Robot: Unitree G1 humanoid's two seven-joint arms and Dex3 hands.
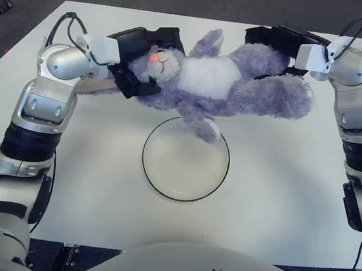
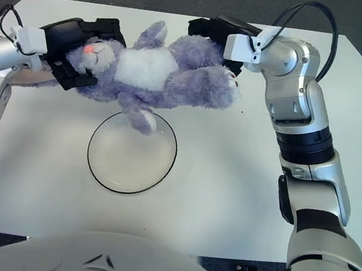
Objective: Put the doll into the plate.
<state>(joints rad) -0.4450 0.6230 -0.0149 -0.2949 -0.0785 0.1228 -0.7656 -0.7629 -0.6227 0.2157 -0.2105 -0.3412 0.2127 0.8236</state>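
Robot hands [image 1: 140, 61] [image 1: 278, 45] hold doll [image 1: 221, 81] — fingers partly buried.

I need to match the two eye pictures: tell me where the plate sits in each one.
Left eye view: the plate lies at centre, slightly below the middle, on the white table.
Right eye view: the plate shows left of centre, at about the same height.
Shared landmark: the doll's dangling paw overlaps the plate's far rim in both views.
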